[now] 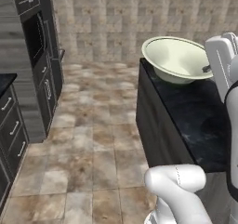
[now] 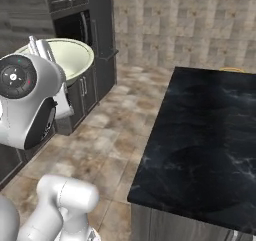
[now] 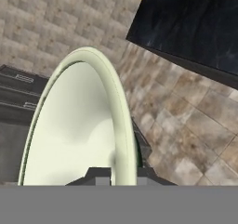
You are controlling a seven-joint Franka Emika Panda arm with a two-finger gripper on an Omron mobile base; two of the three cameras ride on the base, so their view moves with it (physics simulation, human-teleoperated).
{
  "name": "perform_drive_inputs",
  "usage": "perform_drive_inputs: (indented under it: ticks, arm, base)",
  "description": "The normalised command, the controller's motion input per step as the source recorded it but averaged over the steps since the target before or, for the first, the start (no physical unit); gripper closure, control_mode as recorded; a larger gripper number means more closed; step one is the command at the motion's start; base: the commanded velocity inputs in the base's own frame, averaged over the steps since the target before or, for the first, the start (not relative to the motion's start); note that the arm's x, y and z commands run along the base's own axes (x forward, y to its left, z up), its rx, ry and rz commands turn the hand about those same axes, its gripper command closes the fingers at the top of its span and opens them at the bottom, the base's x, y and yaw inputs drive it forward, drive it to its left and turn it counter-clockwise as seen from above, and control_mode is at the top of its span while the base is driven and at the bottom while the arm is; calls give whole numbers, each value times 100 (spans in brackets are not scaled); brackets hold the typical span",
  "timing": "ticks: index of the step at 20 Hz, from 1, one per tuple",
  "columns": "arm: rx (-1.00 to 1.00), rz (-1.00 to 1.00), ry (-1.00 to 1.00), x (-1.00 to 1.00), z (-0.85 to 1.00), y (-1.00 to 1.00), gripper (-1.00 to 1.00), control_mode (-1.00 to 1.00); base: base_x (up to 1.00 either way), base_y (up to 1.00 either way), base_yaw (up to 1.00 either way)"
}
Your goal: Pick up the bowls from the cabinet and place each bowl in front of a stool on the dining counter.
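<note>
My gripper (image 3: 123,175) is shut on the rim of a glossy cream bowl (image 3: 74,125), which stands tilted on edge in the hand view. The bowl (image 1: 175,58) hangs in the air, and in the left base view it overlaps the far end of the dining counter (image 1: 186,111). From the right base view the bowl (image 2: 67,57) and gripper (image 2: 39,49) sit left of the black marble dining counter (image 2: 210,130), over the floor. A yellow sliver of a stool (image 2: 231,69) shows past the counter's far edge.
Dark tall units with a built-in oven (image 1: 35,37) and grey base drawers (image 1: 11,130) line the left wall. Tiled floor (image 1: 93,139) runs between them and the island. A tiled wall (image 1: 121,18) closes the back. The counter corner (image 3: 195,18) shows in the hand view.
</note>
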Motion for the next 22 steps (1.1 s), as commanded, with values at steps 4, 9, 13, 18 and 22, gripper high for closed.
perform_drive_inputs:
  ticks: [4, 9, 13, 18, 22]
  arm:
    - [0, 0, 0, 0, 0, 0, 100, 100]
    - [0, 0, 0, 0, 0, 0, 100, 100]
    - [0, 0, 0, 0, 0, 0, 100, 100]
    - [0, 0, 0, 0, 0, 0, 100, 100]
    - [0, 0, 0, 0, 0, 0, 100, 100]
  base:
    - [100, 4, -13]
    - [100, 12, -17]
    - [92, 20, -25]
    - [26, 36, -21]
    - [21, 58, -29]
